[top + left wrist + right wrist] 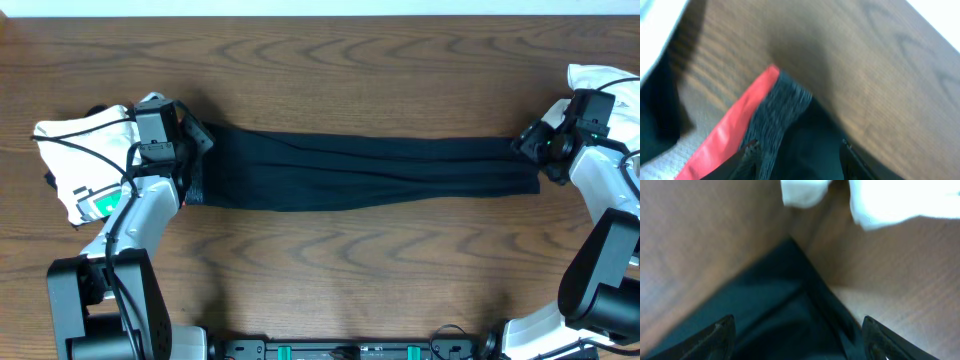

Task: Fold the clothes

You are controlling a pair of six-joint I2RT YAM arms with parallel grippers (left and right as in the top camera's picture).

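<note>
Left end effector [198, 140], part open, over the grey-and-red waistband [767, 117] of long black soft-fabric trousers [370, 165] stretched flat along the wooden table [350, 280]; right end effector [530, 148], spread wider, at the hems [515, 178]. Advice: pinch both layers squarely, keeping edges aligned.

Furniture: wooden table [330, 260], dark brown, with bold wavy grain running along its length.
Coverage: the tabletop fills nearly the whole overhead view.
Surface: flat and matt; the wrist views show it as blurred brown wood.
Far edge: straight, along the top of the overhead view.
Beyond far edge: pale strip [300, 5], whitish; wall or floor cannot be told.
Light: even, from above; shadows soft and short.
</note>
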